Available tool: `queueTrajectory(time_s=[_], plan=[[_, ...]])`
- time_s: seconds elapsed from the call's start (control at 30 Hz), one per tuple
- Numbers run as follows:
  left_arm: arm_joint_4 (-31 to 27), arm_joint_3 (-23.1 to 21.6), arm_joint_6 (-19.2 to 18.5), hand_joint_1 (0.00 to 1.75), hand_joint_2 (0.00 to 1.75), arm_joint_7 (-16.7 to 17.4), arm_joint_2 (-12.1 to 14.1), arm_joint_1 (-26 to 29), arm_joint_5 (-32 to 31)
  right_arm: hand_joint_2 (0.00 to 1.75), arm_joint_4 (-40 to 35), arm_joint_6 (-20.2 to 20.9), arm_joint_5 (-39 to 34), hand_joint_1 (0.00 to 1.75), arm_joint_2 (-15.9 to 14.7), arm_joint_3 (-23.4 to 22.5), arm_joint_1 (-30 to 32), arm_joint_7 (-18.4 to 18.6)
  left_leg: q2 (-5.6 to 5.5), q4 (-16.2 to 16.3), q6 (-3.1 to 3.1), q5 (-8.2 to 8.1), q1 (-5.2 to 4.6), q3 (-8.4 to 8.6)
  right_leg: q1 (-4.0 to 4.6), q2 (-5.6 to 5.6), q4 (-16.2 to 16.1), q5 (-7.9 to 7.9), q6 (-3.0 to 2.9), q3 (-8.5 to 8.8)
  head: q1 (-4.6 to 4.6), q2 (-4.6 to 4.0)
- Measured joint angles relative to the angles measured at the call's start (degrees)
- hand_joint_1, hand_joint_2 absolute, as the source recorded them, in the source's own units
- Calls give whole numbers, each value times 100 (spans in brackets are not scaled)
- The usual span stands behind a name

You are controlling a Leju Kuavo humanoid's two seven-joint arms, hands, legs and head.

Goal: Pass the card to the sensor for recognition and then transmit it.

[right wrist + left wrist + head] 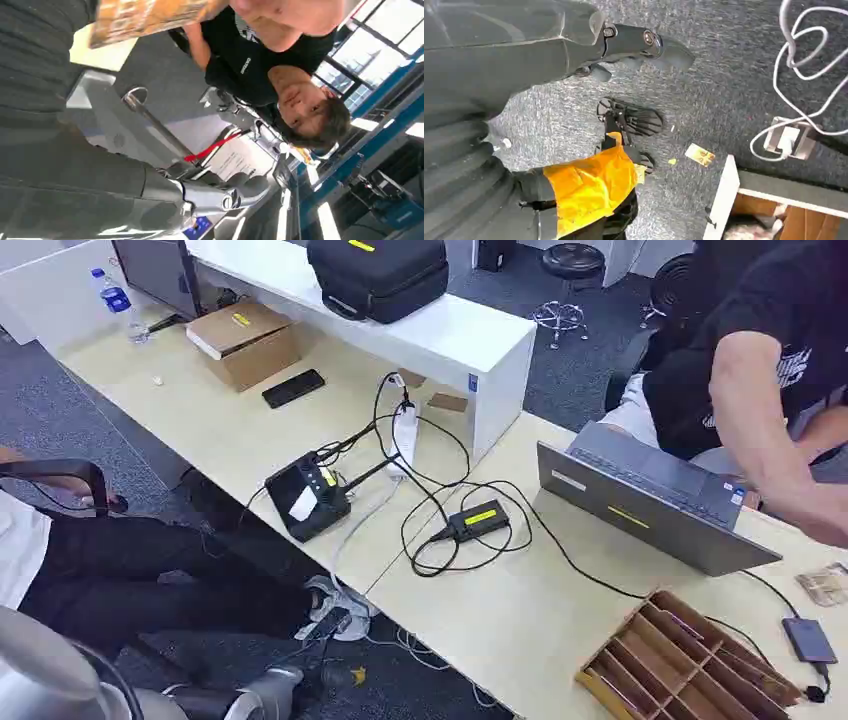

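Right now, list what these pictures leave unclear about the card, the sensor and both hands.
- Card: right wrist view, blurred and cut by the picture's edge; its print cannot be read.
- Right hand: its ribbed cover blocks most of it; its hold cannot be told.
- Left hand: hangs over the carpet; fingers partly hidden behind its cover.
- Sensor: head view, small at the table's edge; its face is unreadable.

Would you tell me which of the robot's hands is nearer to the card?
Right. The right hand is raised with the card close before it; the left hand hangs low over the carpet, away from it.
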Motion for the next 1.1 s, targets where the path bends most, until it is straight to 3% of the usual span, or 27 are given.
queueTrajectory(time_s=[0.03, 0.07, 0.5, 0.8, 1.1], plan=[[0, -9, -4, 0, 175, 31, 0, -19, -20, 175, 109, -24, 116, 0, 0, 66, -101, 48, 0, 0, 0, 0, 0, 0, 0, 0, 0, 0, 0, 0, 0, 0], [0, -26, -9, 0, 175, 44, 0, -36, -42, 175, 232, -66, 251, 175, 0, 144, -215, 105, 1, 0, 0, 0, 0, 0, 0, 0, 1, 1, 0, 0, 0, 0], [0, -293, -57, 0, 175, 339, -13, -301, -267, 175, 1700, -483, 1842, 175, 15, 1038, -1671, 667, -6, 3, -4, 12, 0, -2, 0, -1, 5, 6, 2, -2, 0, 0], [0, -531, -118, 0, 175, 575, -13, -475, -415, 175, 2109, -979, 3042, 175, -6, 1746, -2504, 800, 5, 4, -5, 12, 0, -1, 0, 11, 6, 7, 1, -9, 0, 0], [-2, -570, -122, 0, 175, 586, -13, -490, -433, 175, 2244, -1025, 3132, 175, -15, 1973, -2679, 808, 4, 4, -5, 12, 1, -1, 1, 12, 7, 7, 1, -10, 0, 0]])
